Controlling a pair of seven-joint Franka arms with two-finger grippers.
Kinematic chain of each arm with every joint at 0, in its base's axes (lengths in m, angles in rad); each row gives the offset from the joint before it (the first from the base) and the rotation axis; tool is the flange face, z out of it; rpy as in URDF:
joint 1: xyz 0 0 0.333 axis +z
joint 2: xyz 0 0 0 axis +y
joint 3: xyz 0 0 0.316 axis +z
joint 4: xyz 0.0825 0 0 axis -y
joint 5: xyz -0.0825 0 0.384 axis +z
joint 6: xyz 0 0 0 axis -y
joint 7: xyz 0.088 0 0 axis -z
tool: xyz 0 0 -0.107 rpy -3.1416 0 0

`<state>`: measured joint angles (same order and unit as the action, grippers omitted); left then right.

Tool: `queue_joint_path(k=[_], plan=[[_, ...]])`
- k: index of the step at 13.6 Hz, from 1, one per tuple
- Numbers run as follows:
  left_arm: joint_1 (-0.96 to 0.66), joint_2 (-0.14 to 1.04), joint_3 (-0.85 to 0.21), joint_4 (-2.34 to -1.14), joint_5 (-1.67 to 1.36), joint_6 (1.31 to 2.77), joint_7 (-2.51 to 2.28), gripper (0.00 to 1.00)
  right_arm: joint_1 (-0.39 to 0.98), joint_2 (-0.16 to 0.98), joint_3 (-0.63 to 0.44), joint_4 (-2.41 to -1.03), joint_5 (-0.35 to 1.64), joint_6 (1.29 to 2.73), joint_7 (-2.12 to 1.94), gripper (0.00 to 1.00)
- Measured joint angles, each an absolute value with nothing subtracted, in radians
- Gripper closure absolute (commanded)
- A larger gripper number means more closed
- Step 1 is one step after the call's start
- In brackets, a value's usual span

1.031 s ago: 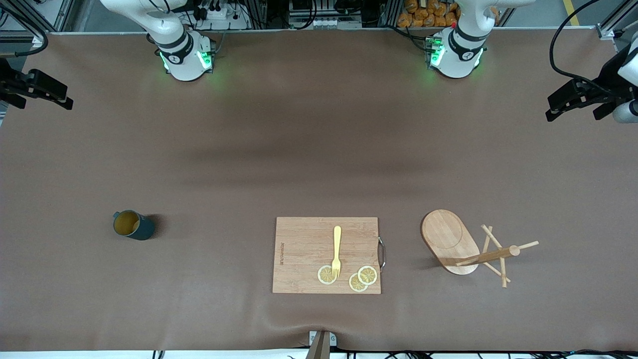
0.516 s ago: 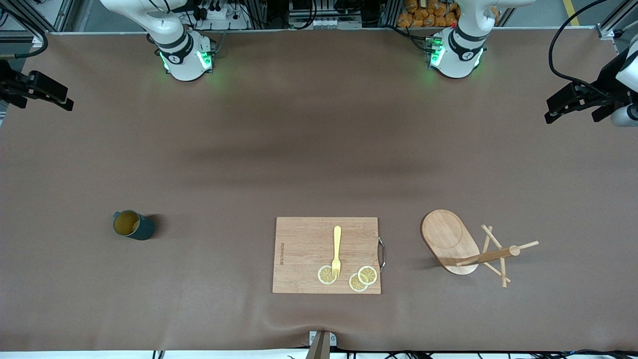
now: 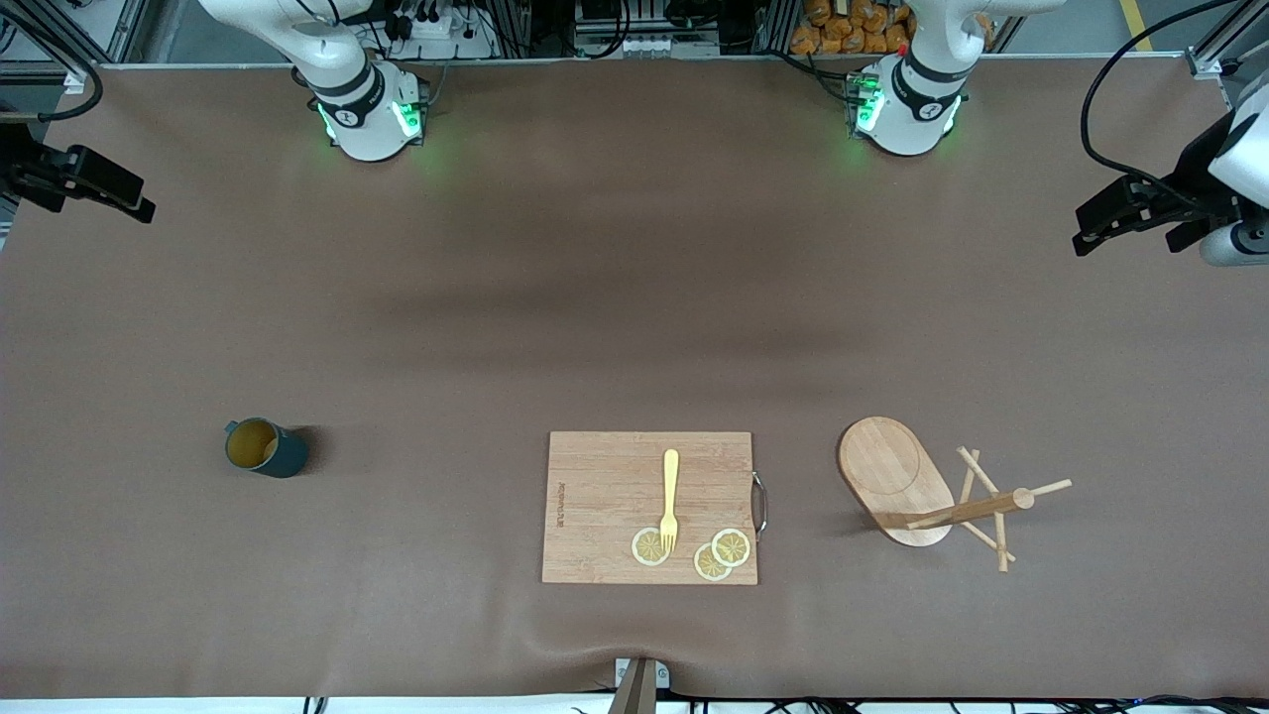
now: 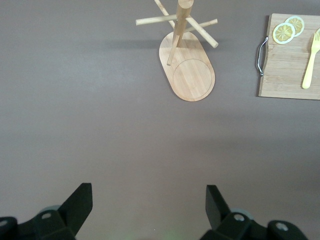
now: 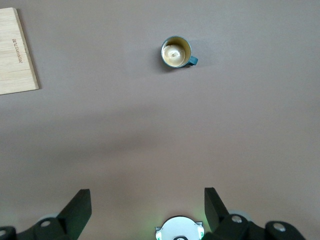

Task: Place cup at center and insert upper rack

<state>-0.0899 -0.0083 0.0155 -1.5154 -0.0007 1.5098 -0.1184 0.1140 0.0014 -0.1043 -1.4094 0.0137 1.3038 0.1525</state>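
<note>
1. Left gripper (image 3: 1125, 213) has dropped slightly at its table end, jaws wide, empty; right gripper (image 3: 94, 186) likewise.
2. Cup (image 3: 265, 447) and upper rack (image 3: 917, 486) sit untouched, nearer the camera, well apart.

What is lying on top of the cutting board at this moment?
On the cutting board lie a yellow fork and three lemon slices; the fork's tines overlap one slice. Whatever is beneath the board is hidden.
</note>
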Motion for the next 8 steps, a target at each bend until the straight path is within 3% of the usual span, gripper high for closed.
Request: queue_joint_path(k=[8], plan=[[-0.086, -0.008, 0.016, -1.508, -0.001, 1.51, -0.12, 0.0, 0.114, 0.002, -0.103, -1.409, 0.015, 1.269, 0.151, 0.0]])
